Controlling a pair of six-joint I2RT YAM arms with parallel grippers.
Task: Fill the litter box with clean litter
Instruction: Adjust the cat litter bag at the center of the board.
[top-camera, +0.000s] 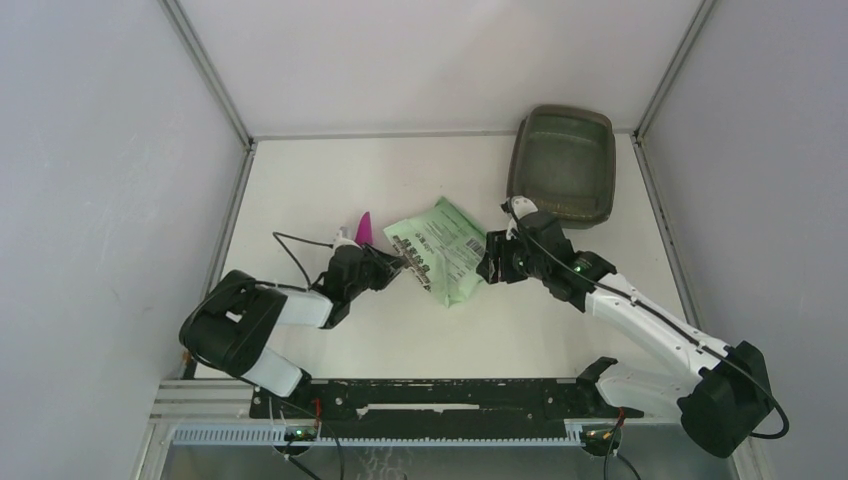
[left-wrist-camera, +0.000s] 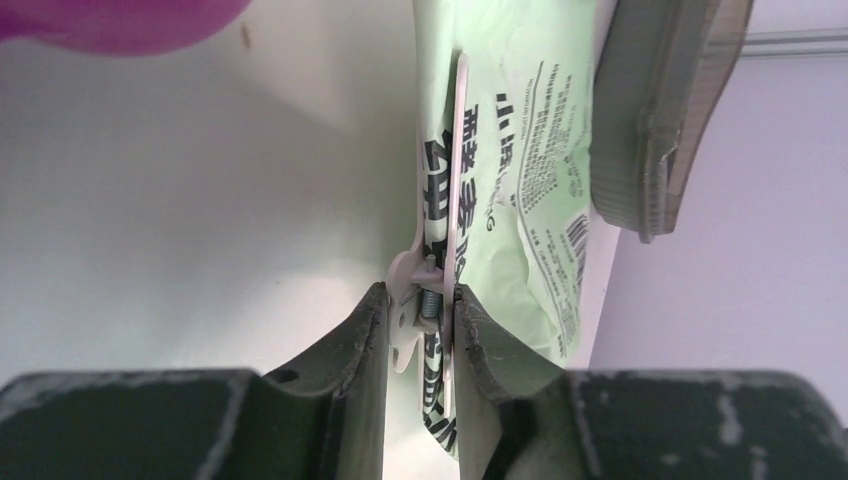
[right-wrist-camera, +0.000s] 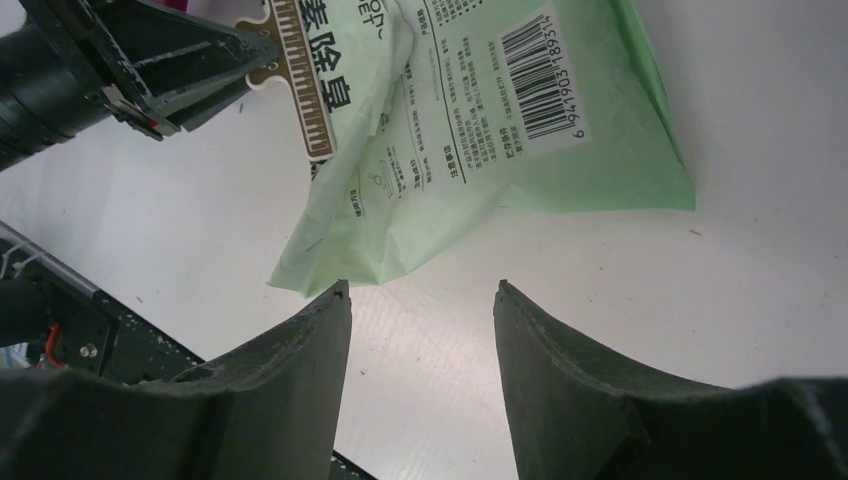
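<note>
The litter box (top-camera: 560, 165), a dark translucent tray, sits at the table's far right and shows edge-on in the left wrist view (left-wrist-camera: 660, 110). A light-green printed bag (top-camera: 440, 250) (right-wrist-camera: 480, 120) lies flat mid-table. The clean litter is hidden. A pale spring clip (left-wrist-camera: 432, 260) (right-wrist-camera: 295, 70) is clamped on the bag's left end. My left gripper (top-camera: 392, 266) (left-wrist-camera: 420, 292) is shut on that clip's handles. My right gripper (top-camera: 492, 262) (right-wrist-camera: 420, 290) stands open at the bag's right side, well above the table, nothing between its fingers.
A magenta scoop (top-camera: 365, 229) (left-wrist-camera: 110, 20) lies just behind my left gripper. White walls close in the table on the left, back and right. A black rail (top-camera: 430, 395) runs along the near edge.
</note>
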